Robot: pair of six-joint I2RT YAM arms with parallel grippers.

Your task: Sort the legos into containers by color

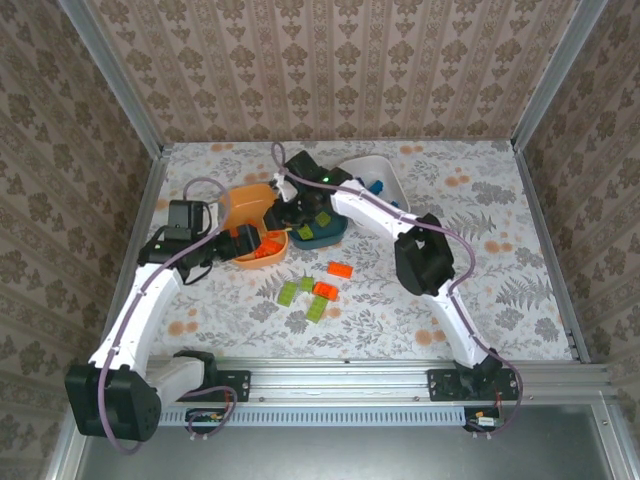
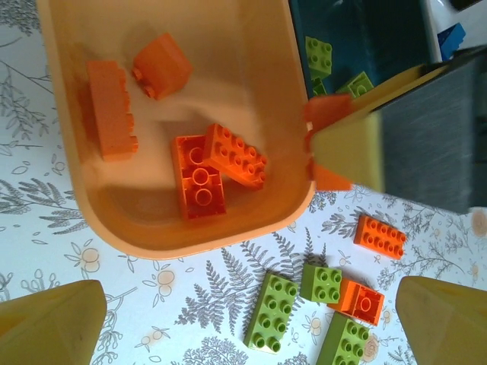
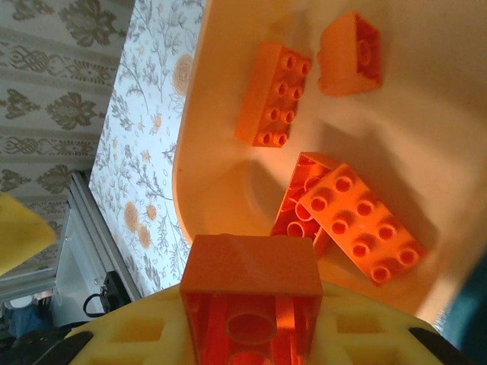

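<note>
Nearest the arm bases, at the middle of the top view, a loose cluster [image 1: 316, 290] lies on the tabletop [image 1: 480, 280]: three green bricks and two orange ones (one orange [image 1: 340, 269] sits a little apart, to the upper right of the rest). The left wrist view shows the same five along its lower right.

Just up and left of them, my left tool [image 1: 247, 242] hangs by the lower edge of the orange dish [image 1: 250, 200]. Its jaws are spread wide with nothing between them, and in the left wrist view its fingertips [image 2: 53, 319] fill the bottom corners.

The dish holds four orange bricks [image 2: 110, 106]. Two lie toward the upper left of the left wrist view, and two are at the centre, one resting partly on the other.

My right tool [image 3: 251, 323] is pinched narrow on the held brick [image 3: 251, 293], which is also orange. In the left wrist view it hangs at the dish's right rim.

Farther back, the teal dish [image 1: 325, 237] sits just right of the orange one, with at least two green pieces [image 2: 319, 55] inside. Farthest, at upper centre-right of the top view, the white dish [image 1: 388, 165] has a blue brick [image 1: 375, 186] in it.
</note>
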